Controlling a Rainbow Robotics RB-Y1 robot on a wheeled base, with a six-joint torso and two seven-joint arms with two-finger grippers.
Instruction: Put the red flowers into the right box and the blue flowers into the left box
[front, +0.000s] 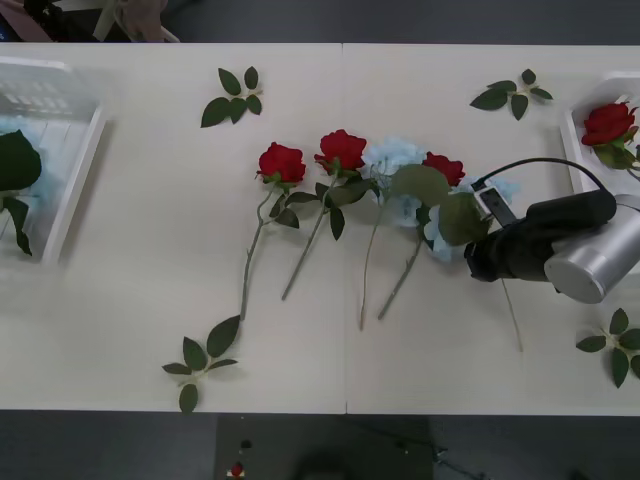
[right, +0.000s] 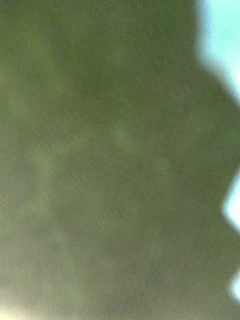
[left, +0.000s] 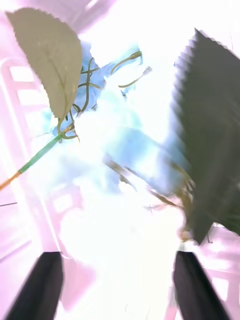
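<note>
I see the white counter (front: 150, 250) with flowers lying across its middle. Three red flowers (front: 282, 162) lie there in a row with their stems pointing toward the near edge. The blue flowers (front: 393, 158) lie mixed in with them, one between the second and third rose and one to the right of the third. One more red rose (front: 608, 123) is already in the right box (front: 578, 140) at the far right corner. The left box (front: 75, 185) sits at the far left corner, and it has pale blue petals and dark leaves inside.

My right arm reaches in from the right edge, and the right tool (front: 480, 215) is down among the blue flowers and big leaves near the third rose. I cannot tell if it is released or clenched, because a green leaf (right: 110, 160) covers its camera.

The left tool (left: 117, 285) is released, with its two dark fingers (left: 42, 287) spread apart. A blue flower cluster (left: 107, 115) with big leaves lies just beyond them, inside the left box.

Loose leaf sprigs (front: 232, 97) lie around the counter.
</note>
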